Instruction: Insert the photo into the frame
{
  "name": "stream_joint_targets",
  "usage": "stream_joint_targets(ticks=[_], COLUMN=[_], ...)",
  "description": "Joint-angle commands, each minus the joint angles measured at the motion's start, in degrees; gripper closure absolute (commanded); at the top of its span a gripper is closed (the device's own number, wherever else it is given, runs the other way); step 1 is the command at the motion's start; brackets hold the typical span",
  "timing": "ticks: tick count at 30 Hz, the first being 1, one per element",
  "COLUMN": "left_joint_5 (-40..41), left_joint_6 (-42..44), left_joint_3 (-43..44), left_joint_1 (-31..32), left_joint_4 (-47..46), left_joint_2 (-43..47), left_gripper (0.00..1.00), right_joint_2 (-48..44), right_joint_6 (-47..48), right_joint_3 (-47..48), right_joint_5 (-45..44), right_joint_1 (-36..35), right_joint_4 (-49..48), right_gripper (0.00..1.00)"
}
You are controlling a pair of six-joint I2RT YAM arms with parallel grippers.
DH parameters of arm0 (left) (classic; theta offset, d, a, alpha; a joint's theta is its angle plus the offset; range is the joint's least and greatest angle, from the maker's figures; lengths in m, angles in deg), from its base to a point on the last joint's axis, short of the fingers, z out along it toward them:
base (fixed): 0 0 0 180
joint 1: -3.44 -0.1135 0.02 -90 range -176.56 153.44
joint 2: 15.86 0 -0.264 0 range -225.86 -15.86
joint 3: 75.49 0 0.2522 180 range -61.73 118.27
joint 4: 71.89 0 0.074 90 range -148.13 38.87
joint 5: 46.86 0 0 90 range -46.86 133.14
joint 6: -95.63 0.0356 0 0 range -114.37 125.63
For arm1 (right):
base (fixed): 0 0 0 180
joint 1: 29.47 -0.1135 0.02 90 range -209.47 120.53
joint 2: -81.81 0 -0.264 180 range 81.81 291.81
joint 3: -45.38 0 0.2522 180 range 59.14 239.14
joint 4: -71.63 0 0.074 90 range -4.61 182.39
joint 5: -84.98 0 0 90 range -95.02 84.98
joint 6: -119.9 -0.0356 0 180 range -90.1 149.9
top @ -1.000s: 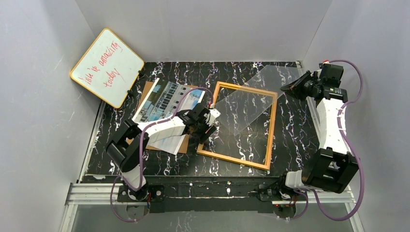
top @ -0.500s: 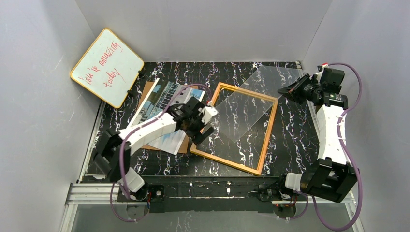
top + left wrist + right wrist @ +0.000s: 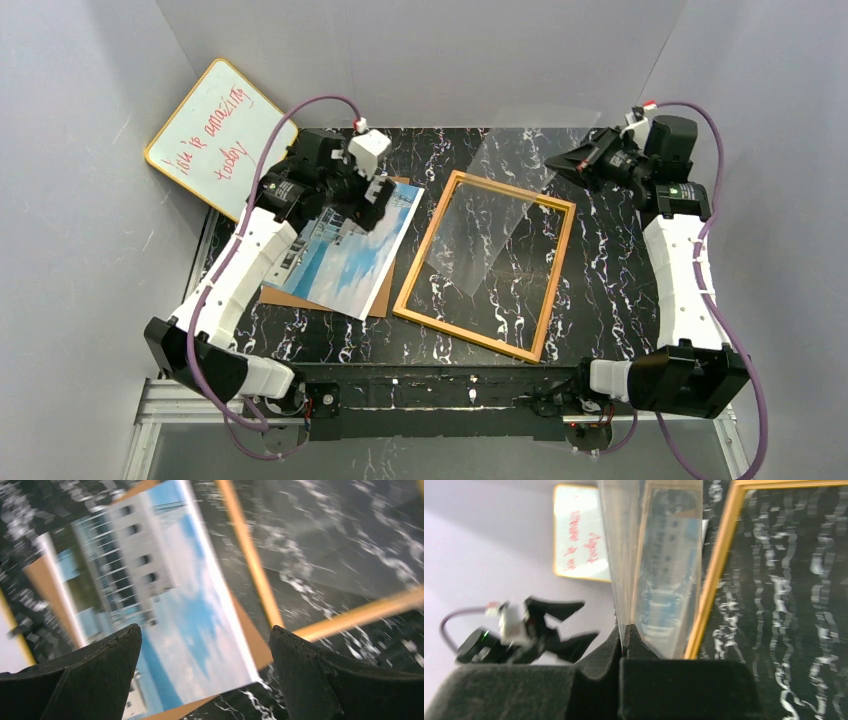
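The photo (image 3: 345,258) lies picture side up on a brown backing board (image 3: 383,297) at the left of the table, and it fills the left wrist view as the photo (image 3: 165,595). My left gripper (image 3: 365,210) hovers over its far end, open, with nothing between the fingertips (image 3: 105,660). The frame (image 3: 465,335) lies flat in the middle, orange-brown side up. My right gripper (image 3: 553,165) is shut on a corner of the clear pane (image 3: 500,210), which slants down into the frame. In the right wrist view, my right gripper (image 3: 625,630) pinches the pane (image 3: 659,555) edge-on.
A yellow-rimmed whiteboard (image 3: 220,140) with red handwriting leans against the left wall. Grey walls enclose the table on three sides. The backing board's corner (image 3: 247,640) lies close to the frame's left rail (image 3: 250,555).
My left gripper opened, let go of the frame's left rail and swung back-left over the photo. The frame's near end shifted slightly. My right gripper raised the pane steeper.
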Motion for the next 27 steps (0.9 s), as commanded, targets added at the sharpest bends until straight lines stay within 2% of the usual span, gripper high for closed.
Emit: stream_joint_targets(ticks=[1,6,10,13,17,22,27], left_joint_5=[16.3,25.9,26.6,26.4,24.0,18.4,18.6], left_joint_6=[-6.2,-11.4,-12.3,-11.6,-7.6,-2.1,3.3], left_joint_3=[1.9,1.6,0.4,-0.4,-2.7,-9.0,-15.6], left_joint_1=[-5.0,-8.9,-10.8,-10.8,-10.8,-10.7,-8.4], left_joint_4=[-6.4,-9.5,-10.6,-10.6,-10.7,-10.4,-12.4], left_joint_2=[-2.7,-5.6,-6.1,-6.1,-6.0,-8.7,-11.8], left_gripper=[0.02,0.02,0.02,0.02,0.02,0.02,0.02], right_joint_2=[-2.3,-2.7,-3.0,-2.7,-3.3,-1.9,1.8], right_joint_6=[-6.7,-11.1,-13.3,-13.4,-12.1,-6.0,5.1], right_joint_3=[6.4,6.3,2.7,-2.9,-15.9,-27.6,-30.6], right_joint_5=[2.8,6.1,7.6,7.7,8.7,10.6,8.6], right_joint_1=[-6.2,-8.5,-8.5,-8.5,-8.5,-8.4,-8.3], right_joint_4=[-7.3,-11.5,-14.1,-15.2,-19.2,-23.7,-20.8], right_gripper=[0.99,0.99,0.99,0.99,0.99,0.99,0.96])
